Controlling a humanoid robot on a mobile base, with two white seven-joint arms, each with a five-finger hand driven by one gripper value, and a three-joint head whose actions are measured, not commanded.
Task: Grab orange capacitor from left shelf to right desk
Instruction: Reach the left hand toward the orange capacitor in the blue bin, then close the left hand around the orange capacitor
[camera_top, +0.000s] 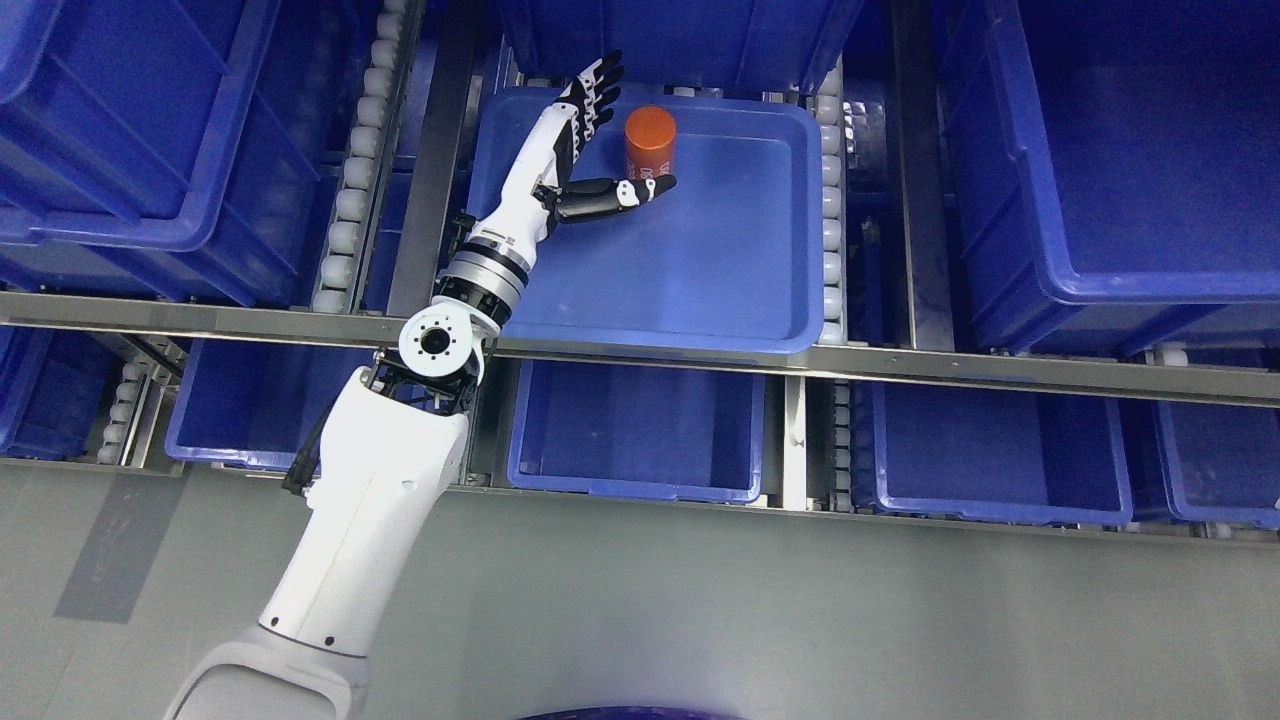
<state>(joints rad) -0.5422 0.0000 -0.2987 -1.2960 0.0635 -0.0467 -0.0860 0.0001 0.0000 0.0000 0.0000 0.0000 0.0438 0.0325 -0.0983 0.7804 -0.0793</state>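
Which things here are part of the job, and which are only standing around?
Part of the job:
- orange capacitor, upright in the shallow blue tray
- left hand, fingers spread beside the capacitor, not yet gripping it

Only standing around:
- deep blue bins on the shelf
- lower blue bins
- roller rails

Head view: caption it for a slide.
Left hand, fingers spread, reaches beside the orange capacitor in a blue bin.
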